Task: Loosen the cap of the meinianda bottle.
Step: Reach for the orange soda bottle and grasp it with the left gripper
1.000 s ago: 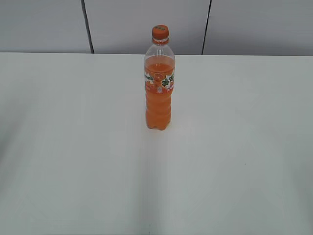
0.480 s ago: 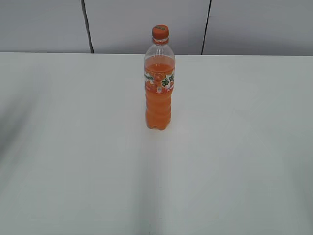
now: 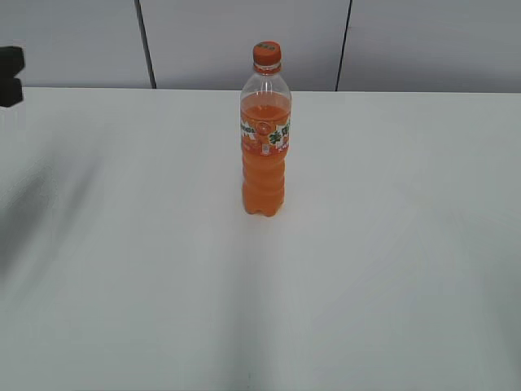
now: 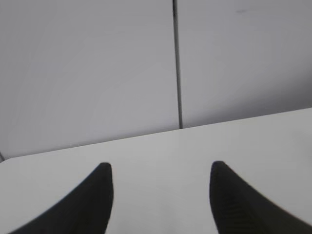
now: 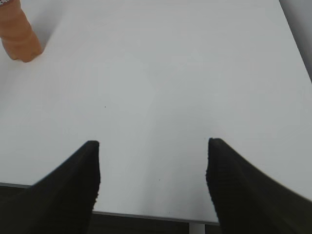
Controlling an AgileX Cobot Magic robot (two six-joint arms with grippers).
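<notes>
The meinianda bottle (image 3: 264, 147) stood upright mid-table (image 3: 391, 244), the cap (image 3: 267, 54) seated on its neck. The left gripper (image 4: 158, 168) was part open and the right gripper (image 5: 152, 144) open, both holding nothing, well apart from it.

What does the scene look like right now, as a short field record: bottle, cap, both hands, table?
bottle: clear plastic soda bottle with orange drink, upright near table centre
cap: small round orange ribbed screw cap, on the bottle neck
left hand: left hand part open, empty, facing the wall, bottle not in its view
right hand: right hand open, empty, near the table's front edge, bottle base at far left of its view
contact: neither hand touches the bottle
table: white table
</notes>
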